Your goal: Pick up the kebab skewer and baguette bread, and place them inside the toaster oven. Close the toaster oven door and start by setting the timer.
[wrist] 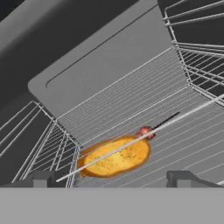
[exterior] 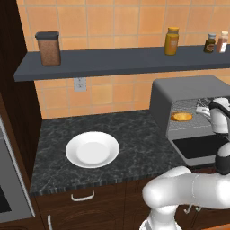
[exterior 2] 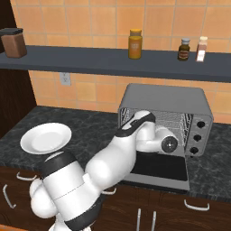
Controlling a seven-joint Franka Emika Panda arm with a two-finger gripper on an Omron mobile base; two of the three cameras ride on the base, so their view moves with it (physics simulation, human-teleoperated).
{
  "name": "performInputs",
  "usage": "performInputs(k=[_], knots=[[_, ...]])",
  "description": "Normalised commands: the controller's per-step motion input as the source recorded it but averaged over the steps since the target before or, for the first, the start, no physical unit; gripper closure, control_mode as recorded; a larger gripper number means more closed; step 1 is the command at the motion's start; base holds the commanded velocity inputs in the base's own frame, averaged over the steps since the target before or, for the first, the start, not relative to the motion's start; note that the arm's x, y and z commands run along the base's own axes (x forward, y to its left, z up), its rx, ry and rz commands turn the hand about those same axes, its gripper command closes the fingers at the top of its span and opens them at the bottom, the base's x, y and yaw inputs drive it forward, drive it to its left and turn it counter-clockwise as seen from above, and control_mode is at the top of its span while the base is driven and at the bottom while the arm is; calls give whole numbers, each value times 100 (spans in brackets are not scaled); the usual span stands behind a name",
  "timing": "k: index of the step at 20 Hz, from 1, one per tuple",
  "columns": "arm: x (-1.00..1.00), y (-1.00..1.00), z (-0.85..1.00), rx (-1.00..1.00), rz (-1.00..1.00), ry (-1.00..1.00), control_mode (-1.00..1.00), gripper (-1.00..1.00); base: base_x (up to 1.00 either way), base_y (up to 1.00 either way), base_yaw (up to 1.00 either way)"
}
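Jaws spread wide, empty, inside the toaster oven [exterior 2: 135, 97]; baguette bread [wrist: 116, 156] and kebab skewer [wrist: 148, 131] rest on its rack; toaster oven door [exterior 2: 160, 168] and timer remain.

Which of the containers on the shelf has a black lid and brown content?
The big jar at the shelf's left end. The yellow jar has an orange lid, and the two small bottles stand at the right end.

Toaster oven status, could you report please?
Gripper open, inside toaster oven. Baguette bread and kebab skewer on rack. Toaster oven door down, obstructed by arm.
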Motion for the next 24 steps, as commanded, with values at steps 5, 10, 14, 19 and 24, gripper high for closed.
performInputs(k=[5, 10, 14, 19, 24], knots=[[-55, 0, 0, 0, 0, 0, -100, -100, 0, 0, 0], [-48, 0, 0, 0, 3, 9, -100, -100, 0, 0, 0], [-72, 8, 0, -11, 18, 14, -100, -100, 0, 0, 0], [-77, 7, 0, -21, 31, 20, -100, -100, 0, 0, 0], [-64, 21, -10, -12, 30, 35, -100, -100, 0, 0, 0]])
